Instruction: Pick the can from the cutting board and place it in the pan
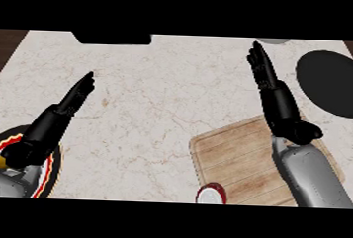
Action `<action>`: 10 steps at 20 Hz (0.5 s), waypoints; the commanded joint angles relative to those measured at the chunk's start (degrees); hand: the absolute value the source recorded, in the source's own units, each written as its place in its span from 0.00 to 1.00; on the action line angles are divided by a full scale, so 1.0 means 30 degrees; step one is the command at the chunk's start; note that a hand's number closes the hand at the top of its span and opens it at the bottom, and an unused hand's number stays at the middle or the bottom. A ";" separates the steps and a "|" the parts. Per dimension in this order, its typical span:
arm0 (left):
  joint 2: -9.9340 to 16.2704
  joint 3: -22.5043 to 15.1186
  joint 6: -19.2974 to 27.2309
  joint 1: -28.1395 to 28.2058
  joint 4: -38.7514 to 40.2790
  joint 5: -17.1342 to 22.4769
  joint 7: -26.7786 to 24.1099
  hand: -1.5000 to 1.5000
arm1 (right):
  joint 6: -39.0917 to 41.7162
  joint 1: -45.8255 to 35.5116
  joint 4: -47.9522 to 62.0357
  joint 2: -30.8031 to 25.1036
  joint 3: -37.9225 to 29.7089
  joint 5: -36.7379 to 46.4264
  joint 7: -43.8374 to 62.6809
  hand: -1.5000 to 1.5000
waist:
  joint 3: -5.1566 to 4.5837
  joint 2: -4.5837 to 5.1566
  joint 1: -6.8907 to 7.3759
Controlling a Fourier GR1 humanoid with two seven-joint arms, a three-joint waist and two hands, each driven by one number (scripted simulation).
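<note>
Progress on the task looks to be at its very start, judging from how things lie. Nearest the lower edge, the can (pixel 211 193) stands on the near left corner of the cutting board (pixel 236 152), its red-rimmed top only partly in view; nothing is touching it. At the lower left, a plate (pixel 52 167) with a red and yellow rim lies under the left forearm. The right forearm crosses the cutting board from the lower edge, and the right hand (pixel 272 89) stretches beyond the board's far edge over the bare counter (pixel 158 100), fingers straight and grasping nothing. The left hand (pixel 66 105) likewise lies extended over the counter at the left, fingers straight and released, holding nothing. Farther off at the right sits the dark round pan (pixel 332 83), with nothing visible in it, well apart from the can. At the far edge a black object (pixel 111 38) and a pale round shape (pixel 273 41) are cut off by the view; what they are cannot be told. So the pick is not yet done: the can is not yet grasped, lifted or carried, and the right hand, being closer, would probably have to draw back toward the near corner of the board.
</note>
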 commanded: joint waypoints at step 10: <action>-0.2327 0.2086 0.2428 -0.1209 0.1624 0.1676 0.1534 0.50 | 1.6910 -0.3367 -0.0152 -0.2431 0.9960 -0.1232 -0.3051 0.00 | -0.0417 0.0422 0.1775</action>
